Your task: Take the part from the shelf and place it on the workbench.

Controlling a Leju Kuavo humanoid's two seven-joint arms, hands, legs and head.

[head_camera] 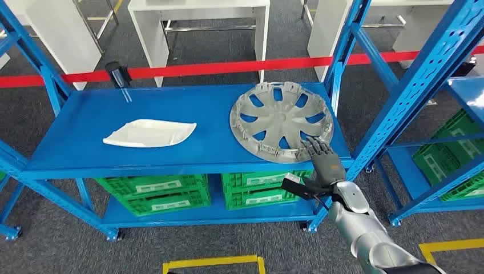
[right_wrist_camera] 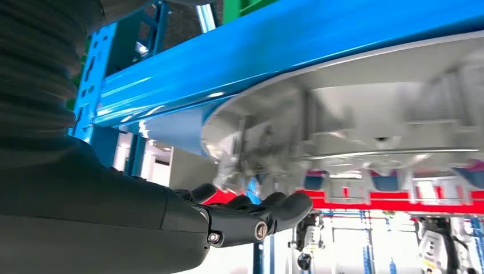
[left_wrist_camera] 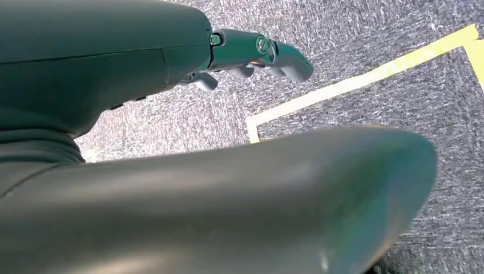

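A silver wheel cover (head_camera: 281, 121) lies flat on the right part of the blue shelf's top board (head_camera: 171, 108). My right hand (head_camera: 321, 157) reaches up to the cover's near rim, fingers stretched over the edge. Close up, the fingers (right_wrist_camera: 251, 220) sit loosely curved beside the cover's rim (right_wrist_camera: 365, 114), which lies just inside the shelf edge (right_wrist_camera: 274, 51); nothing is clasped. A white curved panel (head_camera: 149, 133) lies on the left part of the same board. My left hand (left_wrist_camera: 257, 54) hangs over the grey carpet, holding nothing.
Green crates (head_camera: 154, 191) fill the lower shelf. Blue slanted uprights (head_camera: 399, 97) stand just right of the cover, with a second rack (head_camera: 462, 91) beyond. A red barrier tape (head_camera: 228, 67) and white tables (head_camera: 200, 17) lie behind. Yellow tape (head_camera: 214, 262) marks the floor.
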